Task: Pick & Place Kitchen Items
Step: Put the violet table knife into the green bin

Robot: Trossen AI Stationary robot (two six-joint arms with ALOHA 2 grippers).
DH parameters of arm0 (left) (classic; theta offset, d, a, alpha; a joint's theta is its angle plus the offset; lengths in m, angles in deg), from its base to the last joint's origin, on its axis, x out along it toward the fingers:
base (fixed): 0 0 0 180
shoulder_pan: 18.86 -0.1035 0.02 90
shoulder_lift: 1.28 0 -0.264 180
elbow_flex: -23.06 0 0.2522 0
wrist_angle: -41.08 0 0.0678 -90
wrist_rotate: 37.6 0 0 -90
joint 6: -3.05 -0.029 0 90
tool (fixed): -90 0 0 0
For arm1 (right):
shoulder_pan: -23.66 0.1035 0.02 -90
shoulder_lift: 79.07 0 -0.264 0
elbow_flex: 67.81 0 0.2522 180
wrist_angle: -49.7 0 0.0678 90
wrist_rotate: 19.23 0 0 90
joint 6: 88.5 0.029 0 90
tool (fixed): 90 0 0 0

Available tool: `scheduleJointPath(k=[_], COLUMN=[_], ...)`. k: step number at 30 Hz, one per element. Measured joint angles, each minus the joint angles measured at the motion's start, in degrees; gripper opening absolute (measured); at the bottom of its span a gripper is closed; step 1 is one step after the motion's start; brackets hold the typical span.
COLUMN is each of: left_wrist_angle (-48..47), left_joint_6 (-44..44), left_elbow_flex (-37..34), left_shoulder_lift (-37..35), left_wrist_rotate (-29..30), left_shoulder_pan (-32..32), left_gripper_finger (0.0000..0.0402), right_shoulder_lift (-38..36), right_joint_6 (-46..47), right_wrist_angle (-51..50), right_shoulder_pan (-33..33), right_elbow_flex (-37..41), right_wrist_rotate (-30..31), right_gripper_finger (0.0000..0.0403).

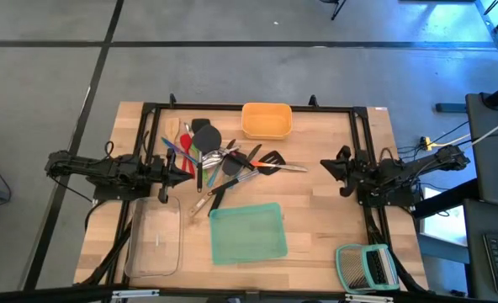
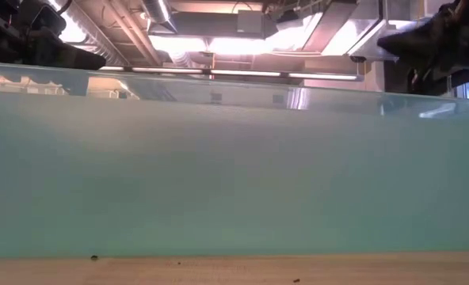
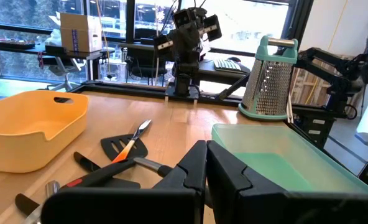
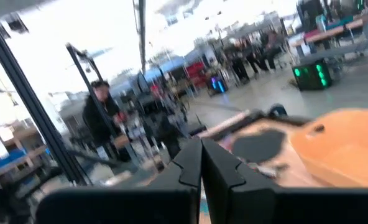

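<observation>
I'm at the start: nothing is picked yet. My left gripper [image 1: 184, 172] hangs clenched and empty beside the utensil pile [image 1: 219, 164], which lies heaped on the table [image 1: 325, 227] between the yellow tray [image 1: 267, 120] and the teal tray [image 1: 246, 233]. My right gripper [image 1: 326, 165] is moving, also clenched and empty, well apart. Next I judge the left must unclench and single out one handle. I count roughly a dozen utensils, three trays including the clear tray [image 1: 156, 236], and one grater [image 1: 366, 267].

A teal tray wall [image 2: 234, 174] fills most of the frame. A wooden tabletop strip [image 2: 234, 271] runs along the bottom edge. Ceiling lights [image 2: 242, 36] show across the top.
</observation>
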Motion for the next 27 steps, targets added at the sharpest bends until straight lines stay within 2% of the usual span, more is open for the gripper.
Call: scheduleJointPath(k=[5, 8, 16, 22, 24, 27], left_wrist_angle=[0.0, 0.0, 0.0, 0.0, 0.0, 0.0], left_joint_6=[0.0, 0.0, 0.0, 0.0, 0.0, 0.0], left_elbow_flex=[0.0, 0.0, 0.0, 0.0, 0.0, 0.0], left_shoulder_lift=[0.0, 0.0, 0.0, 0.0, 0.0, 0.0], left_wrist_rotate=[0.0, 0.0, 0.0, 0.0, 0.0, 0.0], left_shoulder_pan=[0.0, 0.0, 0.0, 0.0, 0.0, 0.0], left_gripper_finger=[0.0004, 0.0004, 0.0004, 0.0004, 0.0004, 0.0004], right_shoulder_lift=[0.0, 0.1, 6.7, 17.8, 22.5, 29.5], right_joint_6=[-7.6, -12.3, -19.2, -16.0, -13.9, -12.6], right_wrist_angle=[12.6, 16.2, 16.1, 11.8, 12.0, 18.3], right_shoulder_pan=[-1.1, -1.8, -8.5, -14.9, -16.6, -18.4], right_elbow_flex=[0.0, 0.0, 0.0, 0.0, 0.0, 0.0], right_wrist_rotate=[-0.3, -0.5, 0.6, 2.9, 0.5, -8.5], right_gripper_finger=[0.0007, 0.0007, 0.0007, 0.0007, 0.0007, 0.0007])
